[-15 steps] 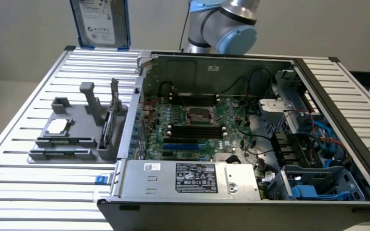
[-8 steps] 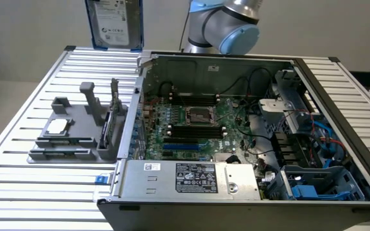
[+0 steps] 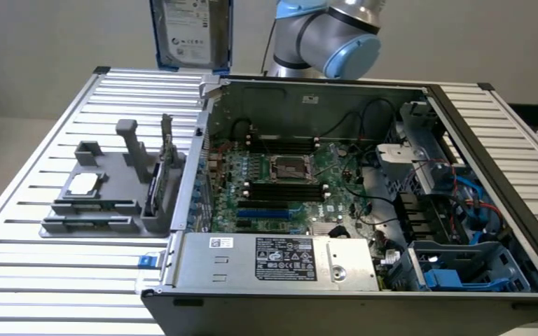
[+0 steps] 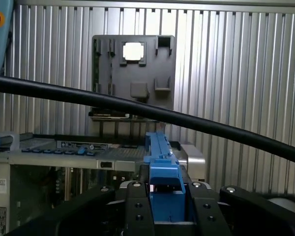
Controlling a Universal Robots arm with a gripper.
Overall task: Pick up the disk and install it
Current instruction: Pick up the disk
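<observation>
The disk (image 3: 191, 31) hangs upright in the air above the far left corner of the open computer case (image 3: 316, 94), its white label facing the exterior camera and its thin blue frame showing along the edges. In the wrist view I look along the disk's blue frame (image 4: 162, 162) edge-on. My gripper (image 4: 165, 191) is shut on it, with black fingers (image 4: 136, 204) pressing on either side. The arm's blue-capped joint (image 3: 344, 38) sits behind the case.
A grey fixture (image 3: 110, 189) on the slatted table (image 3: 45, 280) holds a small silver chip (image 3: 84, 183). The case holds a motherboard (image 3: 288, 182), a labelled power-supply box (image 3: 279, 260) and a bay with blue parts (image 3: 456, 273). A black cable (image 4: 137, 108) crosses the wrist view.
</observation>
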